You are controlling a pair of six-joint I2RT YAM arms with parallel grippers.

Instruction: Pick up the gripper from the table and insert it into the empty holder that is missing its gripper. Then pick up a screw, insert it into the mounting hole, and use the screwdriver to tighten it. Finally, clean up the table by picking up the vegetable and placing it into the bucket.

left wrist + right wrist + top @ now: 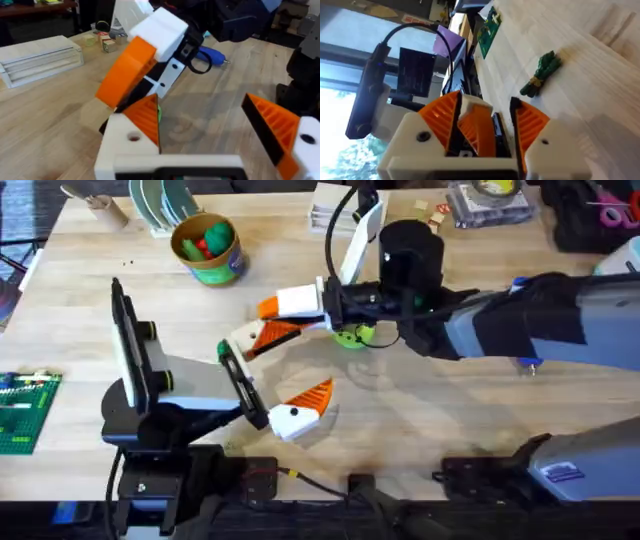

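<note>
Stage: fitting of the bright-orange ribbed plastic wedge fingertip [145, 117] into the white triangular plastic finger mount [127, 145] is judged to be in hand; screw and clean-up steps are not yet done.
Right tool [485, 125]: reached across the pale wooden counter [450, 410] and closed, its orange pads holding no separate wedge fingertip.
Left tool [280, 375]: held open, fingers wide apart, the bare mount thereby presented with room for the right tool to enter.
Fingertip position: seen against the mount's inner face in the left wrist view, just above the round mounting hole; whether it is fully seated cannot be told.
Stubby blue cylindrical screwdriver [209, 55]: laid on the counter behind the right tool, untouched, kept near for tightening.
Green bundled vegetable [542, 75]: lying on the counter, apart from both tools.
Small round tub with yellow rim and green-blue wall [215, 270]: placed at the far left, well apart from the work, already holding red and green items.
Risk: misalignment of the wedge would likely leave the hole blocked.
</note>
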